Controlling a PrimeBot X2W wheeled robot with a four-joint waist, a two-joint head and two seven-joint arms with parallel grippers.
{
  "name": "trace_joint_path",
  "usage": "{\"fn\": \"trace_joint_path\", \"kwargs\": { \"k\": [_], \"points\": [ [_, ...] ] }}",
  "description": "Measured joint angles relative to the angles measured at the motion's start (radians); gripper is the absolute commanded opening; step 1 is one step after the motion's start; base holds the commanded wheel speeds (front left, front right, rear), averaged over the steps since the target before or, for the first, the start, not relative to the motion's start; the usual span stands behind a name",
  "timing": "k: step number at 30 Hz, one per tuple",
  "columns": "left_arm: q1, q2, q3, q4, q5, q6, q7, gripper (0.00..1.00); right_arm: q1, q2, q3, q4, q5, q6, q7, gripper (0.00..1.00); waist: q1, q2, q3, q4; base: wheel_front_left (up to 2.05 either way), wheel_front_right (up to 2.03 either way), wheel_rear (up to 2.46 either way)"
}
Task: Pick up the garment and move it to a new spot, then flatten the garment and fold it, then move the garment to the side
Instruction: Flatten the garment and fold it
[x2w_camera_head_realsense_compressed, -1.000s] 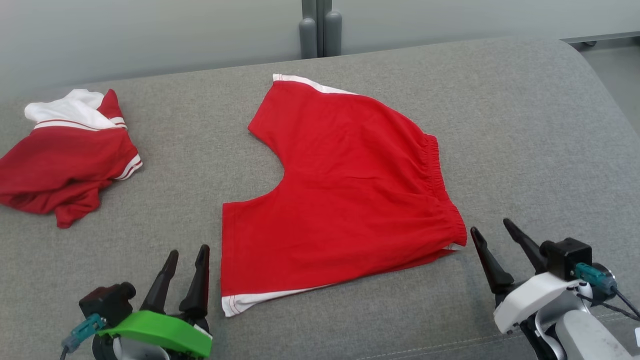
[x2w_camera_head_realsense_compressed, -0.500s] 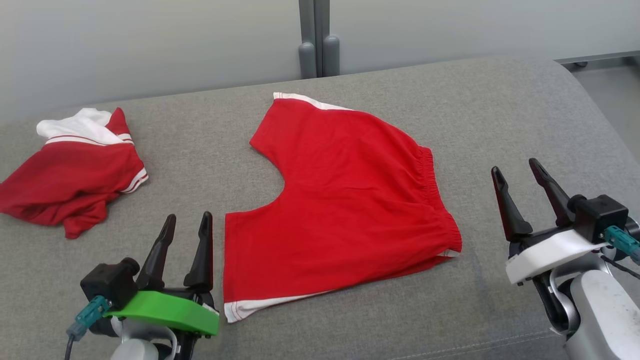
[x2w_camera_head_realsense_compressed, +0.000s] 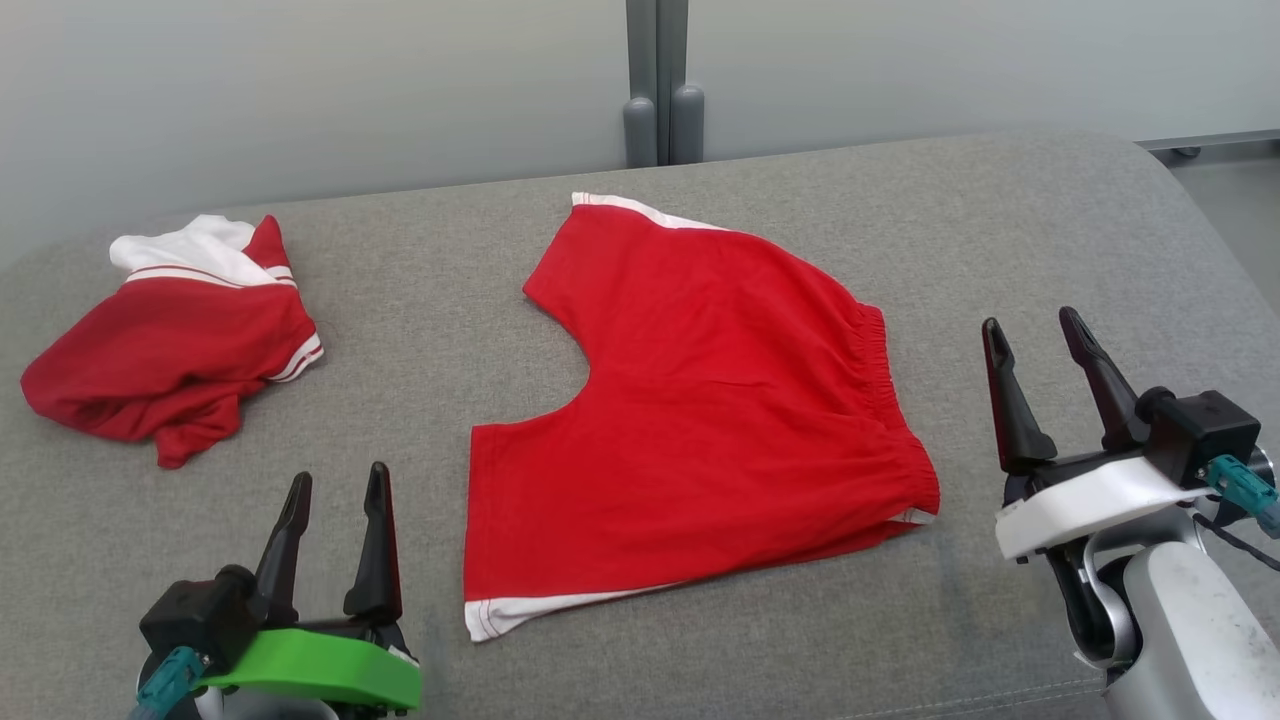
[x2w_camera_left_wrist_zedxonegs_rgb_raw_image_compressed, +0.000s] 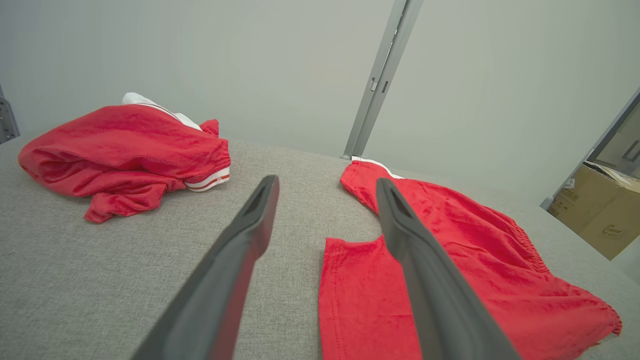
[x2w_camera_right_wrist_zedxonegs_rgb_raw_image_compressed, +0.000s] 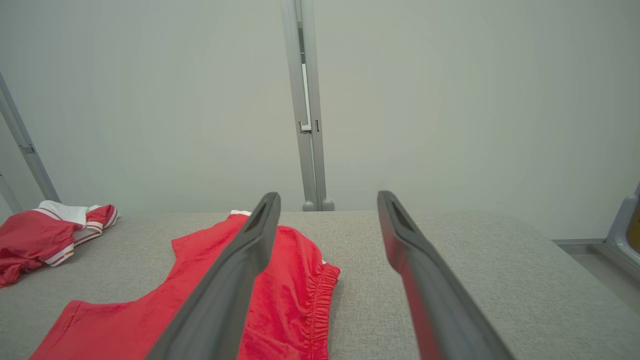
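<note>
The shorts (x2w_camera_head_realsense_compressed: 700, 400) lie flat in the middle of the grey couch (x2w_camera_head_realsense_compressed: 1050, 230); they are a soft red knit, with a gathered elastic waistband along the right edge and white bands down the outer sides of both legs; the curved notch between the legs opens to the left. The couch is a coarse woven cloth with a rounded far corner (a seam runs along its near edge). The left gripper (x2w_camera_head_realsense_compressed: 339, 474), on a green mount, is just left of the near leg hem, its tapered dark fingers apart and empty; the right gripper (x2w_camera_head_realsense_compressed: 1029, 319), on a white mount, stands near the waistband, fingers likewise spread, holding nothing. A crumpled red shirt (x2w_camera_head_realsense_compressed: 170, 350) with white striped trim lies well apart at the far left; behind it all is a smooth pale wall (x2w_camera_head_realsense_compressed: 300, 90) with a grey metal post (x2w_camera_head_realsense_compressed: 658, 70).
</note>
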Motion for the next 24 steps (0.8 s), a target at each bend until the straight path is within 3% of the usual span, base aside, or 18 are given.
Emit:
{"fn": "trace_joint_path", "kwargs": {
  "k": [24],
  "points": [
    [0.085, -0.023, -0.005, -0.041, 0.025, 0.007, 0.0, 1.0, 0.036, 0.006, 0.026, 0.004, -0.012, 0.009, 0.0, 1.0, 0.0001, 0.0, 0.013, 0.004, 0.0, 0.0, 0.0]
  ]
}}
